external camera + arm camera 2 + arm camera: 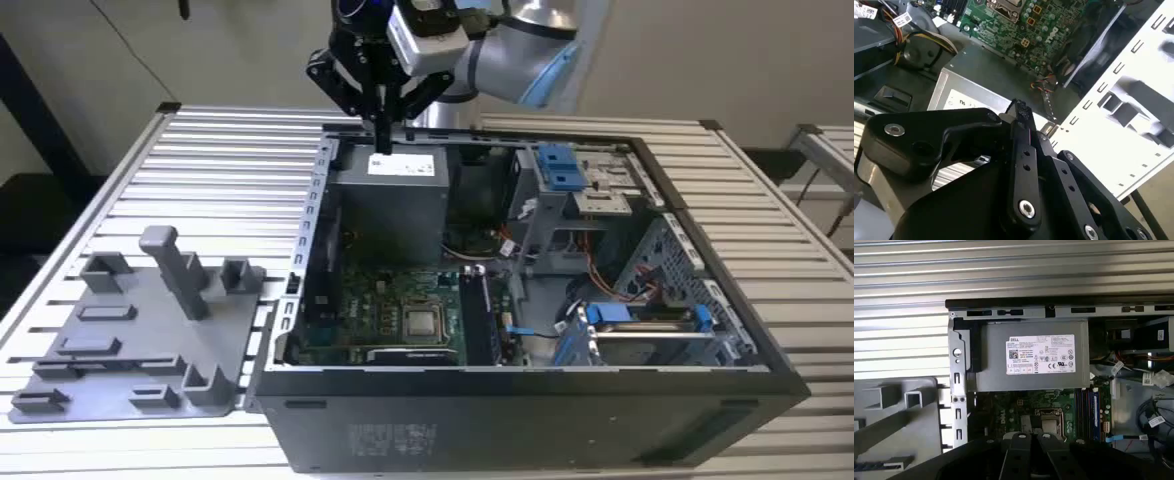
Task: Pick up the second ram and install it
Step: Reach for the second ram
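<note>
Slatted counter [200, 165] spreads beneath. At upper centre the gripper [383, 140] hovers, its fingers [1023, 150] pressed together and apparently empty, over the power supply [390, 195]. Lower in the frame, the second ram [478, 315] seems already seated beside the motherboard [380, 315], so installation looks done.

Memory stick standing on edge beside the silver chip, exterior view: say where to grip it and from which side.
Take the memory stick by its exposed top long edge, the gripper coming straight down and pinching across its thin faces. It stands on edge, its lower edge seated in the motherboard, so probably only the top is free.
</note>
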`<control>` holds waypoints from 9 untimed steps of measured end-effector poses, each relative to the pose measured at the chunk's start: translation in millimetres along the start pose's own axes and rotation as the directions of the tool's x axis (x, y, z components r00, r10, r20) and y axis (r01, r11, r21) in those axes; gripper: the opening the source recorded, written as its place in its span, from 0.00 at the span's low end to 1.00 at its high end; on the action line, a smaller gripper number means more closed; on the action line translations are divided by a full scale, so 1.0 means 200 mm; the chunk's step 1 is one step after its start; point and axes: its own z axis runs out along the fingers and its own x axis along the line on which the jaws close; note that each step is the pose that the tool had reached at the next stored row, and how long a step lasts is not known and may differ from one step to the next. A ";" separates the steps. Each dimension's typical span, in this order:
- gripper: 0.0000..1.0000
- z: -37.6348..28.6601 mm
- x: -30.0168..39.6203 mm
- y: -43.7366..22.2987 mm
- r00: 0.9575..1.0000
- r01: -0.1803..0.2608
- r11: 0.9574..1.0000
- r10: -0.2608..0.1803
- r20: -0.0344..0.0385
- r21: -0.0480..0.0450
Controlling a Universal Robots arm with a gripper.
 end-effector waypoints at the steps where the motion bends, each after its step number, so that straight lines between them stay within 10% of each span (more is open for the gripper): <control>1: 0.11 0.000 0.000 0.000 1.000 0.000 1.000 0.000 0.000 0.000; 9: 0.11 0.000 -0.001 0.000 1.000 0.000 1.000 0.000 0.000 -0.002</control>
